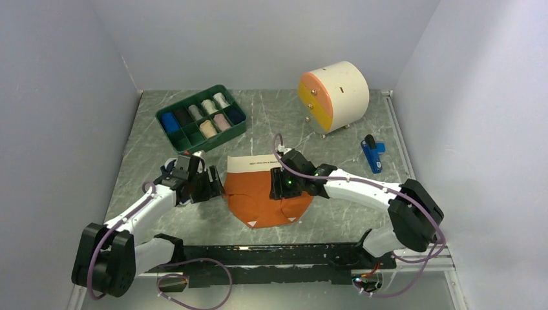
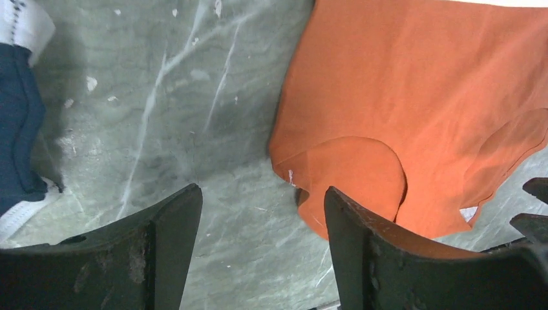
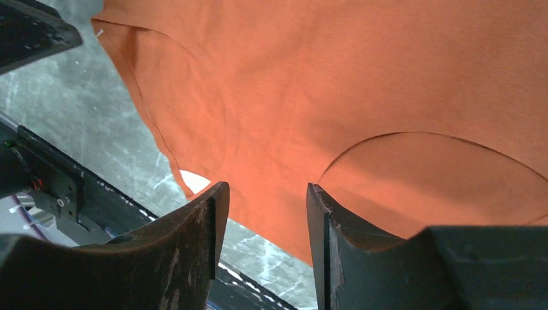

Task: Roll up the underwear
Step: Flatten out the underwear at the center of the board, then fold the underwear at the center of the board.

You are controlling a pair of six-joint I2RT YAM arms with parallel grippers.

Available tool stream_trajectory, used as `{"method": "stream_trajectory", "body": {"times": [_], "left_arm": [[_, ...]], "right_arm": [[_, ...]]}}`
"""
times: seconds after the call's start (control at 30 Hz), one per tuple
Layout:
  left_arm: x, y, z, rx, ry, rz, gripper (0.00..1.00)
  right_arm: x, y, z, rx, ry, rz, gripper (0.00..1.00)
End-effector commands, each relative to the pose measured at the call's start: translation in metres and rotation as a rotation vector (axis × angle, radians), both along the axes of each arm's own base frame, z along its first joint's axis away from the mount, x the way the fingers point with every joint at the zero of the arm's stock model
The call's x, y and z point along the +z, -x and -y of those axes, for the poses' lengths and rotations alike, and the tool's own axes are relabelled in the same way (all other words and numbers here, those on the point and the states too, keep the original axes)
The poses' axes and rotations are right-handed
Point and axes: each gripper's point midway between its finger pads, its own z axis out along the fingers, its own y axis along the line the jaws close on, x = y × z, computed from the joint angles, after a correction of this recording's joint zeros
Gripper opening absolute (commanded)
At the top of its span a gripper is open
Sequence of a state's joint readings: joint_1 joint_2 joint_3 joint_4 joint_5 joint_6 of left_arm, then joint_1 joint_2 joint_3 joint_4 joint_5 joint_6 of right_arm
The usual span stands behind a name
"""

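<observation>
The orange-rust underwear [image 1: 262,200] lies flat on the table, its cream waistband [image 1: 255,163] at the far side. It also shows in the left wrist view [image 2: 413,97] and the right wrist view [image 3: 323,84]. My left gripper [image 1: 216,187] is open and empty at the cloth's left edge, its jaws [image 2: 262,194] over bare table beside a folded flap. My right gripper [image 1: 278,188] is open and empty just above the cloth's right half [image 3: 266,188]. The navy blue underwear with white trim [image 2: 16,123] lies left of the left gripper, mostly hidden in the top view.
A green divided tray [image 1: 200,118] holding several cloth rolls stands at the back left. A round cream cabinet with an orange and yellow face [image 1: 334,95] stands at the back right. A blue object [image 1: 371,155] lies at the right. A black rail [image 1: 278,255] runs along the near edge.
</observation>
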State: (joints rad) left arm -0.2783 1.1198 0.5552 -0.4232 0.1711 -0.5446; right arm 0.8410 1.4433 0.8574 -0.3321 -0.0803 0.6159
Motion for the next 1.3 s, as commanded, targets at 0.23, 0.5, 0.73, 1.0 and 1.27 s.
{"method": "stream_trajectory", "body": {"times": [0.23, 0.5, 0.73, 1.0, 1.27], "left_arm": [[-0.009, -0.012, 0.015, 0.133, 0.130, -0.009, 0.61], [-0.027, -0.007, 0.012, 0.177, 0.130, -0.040, 0.49], [-0.037, -0.003, 0.017, 0.187, 0.172, -0.048, 0.36], [-0.039, -0.002, 0.019, 0.192, 0.193, -0.044, 0.21], [-0.037, -0.006, 0.020, 0.183, 0.194, -0.031, 0.05]], "right_arm": [[0.023, -0.045, -0.052, -0.071, -0.059, 0.095, 0.48], [0.030, -0.074, -0.088, -0.076, -0.078, 0.105, 0.46], [0.023, -0.096, -0.118, -0.061, -0.063, 0.103, 0.44], [0.018, -0.117, -0.151, -0.052, -0.043, 0.122, 0.42], [-0.004, -0.146, -0.177, -0.078, 0.105, 0.204, 0.41]]}}
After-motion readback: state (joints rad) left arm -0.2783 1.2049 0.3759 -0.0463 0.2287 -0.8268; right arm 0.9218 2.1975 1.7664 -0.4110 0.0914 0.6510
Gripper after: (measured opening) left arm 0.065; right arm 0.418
